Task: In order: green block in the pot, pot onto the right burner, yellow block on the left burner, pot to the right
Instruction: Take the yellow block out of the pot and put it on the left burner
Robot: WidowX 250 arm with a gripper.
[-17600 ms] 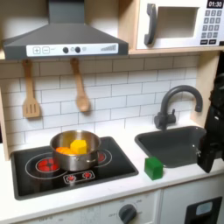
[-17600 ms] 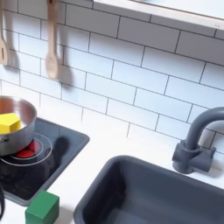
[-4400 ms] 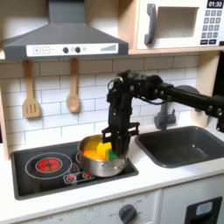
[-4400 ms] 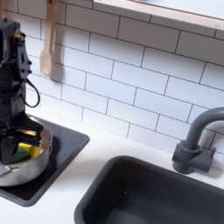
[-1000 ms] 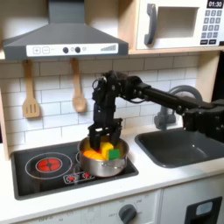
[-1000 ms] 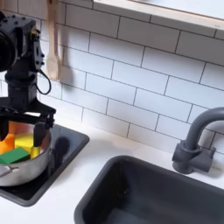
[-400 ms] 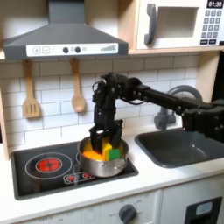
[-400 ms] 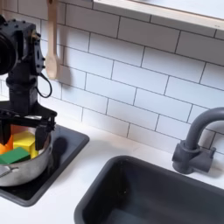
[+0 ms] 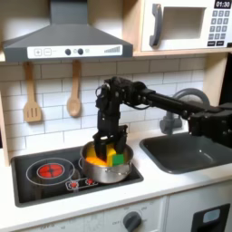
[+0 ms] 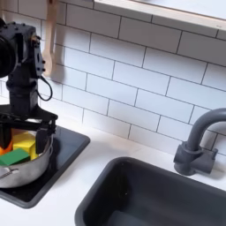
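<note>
The silver pot (image 9: 104, 174) (image 10: 26, 175) sits on the burner nearer the sink, on the first exterior view's right of the cooktop. Inside it lie the green block (image 9: 119, 159) (image 10: 13, 158), the yellow block (image 9: 108, 155) (image 10: 27, 144) and an orange piece (image 9: 92, 160) (image 10: 7, 142). My gripper (image 9: 110, 145) (image 10: 25, 134) hangs straight down over the pot and is open. Its fingers (image 10: 47, 132) reach just inside the rim on either side of the yellow block, without closing on it.
The red-ringed burner (image 9: 47, 169) on the first exterior view's left of the black cooktop (image 9: 32, 184) is bare. A dark sink (image 9: 186, 149) (image 10: 150, 194) with a faucet (image 9: 183, 101) (image 10: 199, 141) lies beside the stove. Wooden utensils (image 9: 75, 91) (image 10: 54, 53) hang on the tiled wall.
Over the last second my open gripper has sunk a little lower into the pot around the yellow block. The pot and the blocks have stayed put.
</note>
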